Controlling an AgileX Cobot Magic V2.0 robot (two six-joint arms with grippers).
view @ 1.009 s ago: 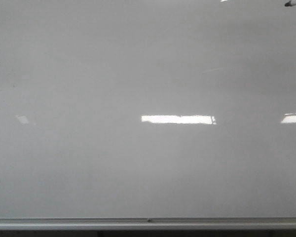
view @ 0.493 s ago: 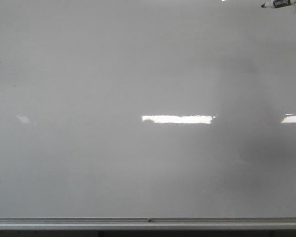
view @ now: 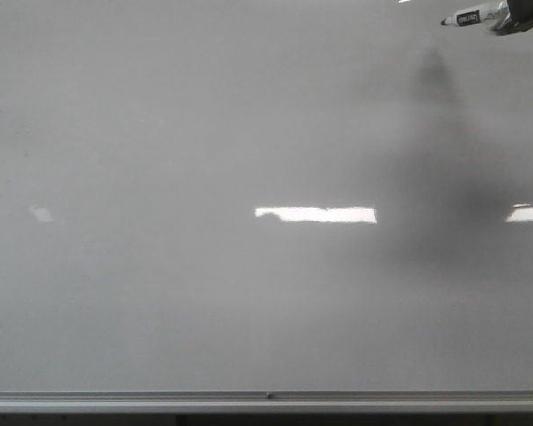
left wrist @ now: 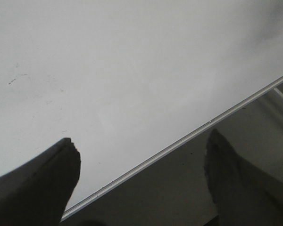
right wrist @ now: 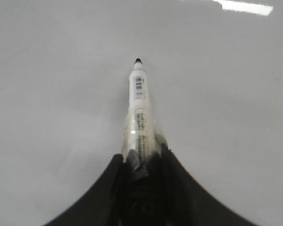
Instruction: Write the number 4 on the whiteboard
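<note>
The whiteboard (view: 204,133) fills the front view, glossy white-grey with bright light reflections and a silver bottom rail (view: 266,401). No number 4 shows on it. My right gripper (right wrist: 142,157) is shut on a white marker (right wrist: 139,113) with a black tip that points at the board. In the front view the marker (view: 469,16) enters at the top right, its tip pointing left, with the right gripper (view: 524,16) at the frame edge. My left gripper (left wrist: 141,160) is open and empty over the board's rail (left wrist: 179,143); it does not show in the front view.
A dark shadow of the right arm (view: 453,195) falls on the board's right part. Faint small marks (left wrist: 12,81) sit on the board's left side. Below the rail lies a dark surface (left wrist: 179,188).
The marker and right gripper have moved left and a little down into the front view's top right corner. The arm's shadow on the board has grown larger and darker.
</note>
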